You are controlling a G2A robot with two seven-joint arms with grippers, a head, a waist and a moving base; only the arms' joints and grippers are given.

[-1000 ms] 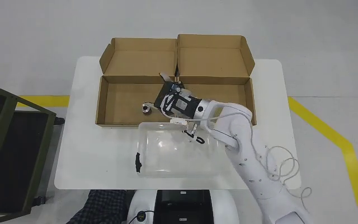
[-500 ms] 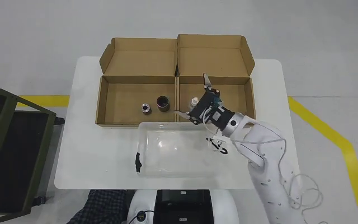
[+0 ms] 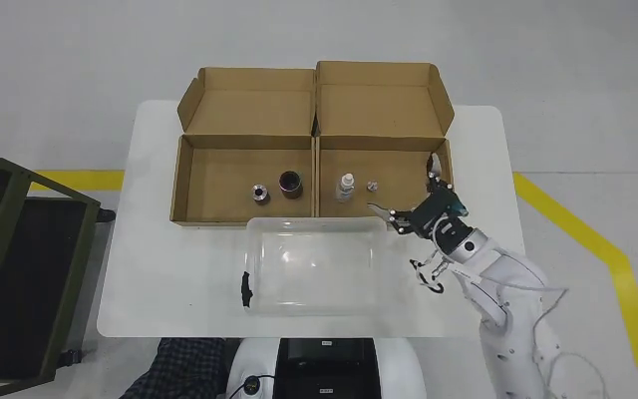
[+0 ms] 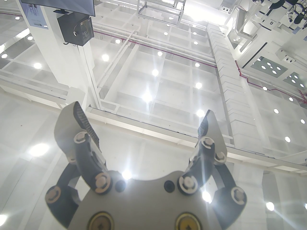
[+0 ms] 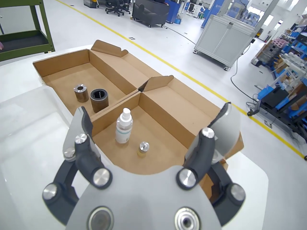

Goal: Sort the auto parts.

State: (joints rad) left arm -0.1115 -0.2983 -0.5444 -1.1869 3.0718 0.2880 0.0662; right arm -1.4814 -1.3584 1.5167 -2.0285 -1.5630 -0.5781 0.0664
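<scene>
Right gripper [image 5: 153, 111]: jaws wide apart, empty, above the front part of the right-hand brown cardboard box [image 5: 165, 125]. Inside the box, a white plastic spray bottle [image 5: 124, 126] stands upright, with a small silver-capped cylinder [image 5: 143, 148] just beside it. In the top view that cylinder is a grey dot; the right wrist view adds a yellowish base, possibly brass. Left gripper [image 4: 141, 110]: spread, empty, facing the ceiling [image 4: 153, 72].

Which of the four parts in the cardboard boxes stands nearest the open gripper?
The small silver-capped stud beside the white spray bottle; both dark cylinders stand farther off in the other box.
</scene>
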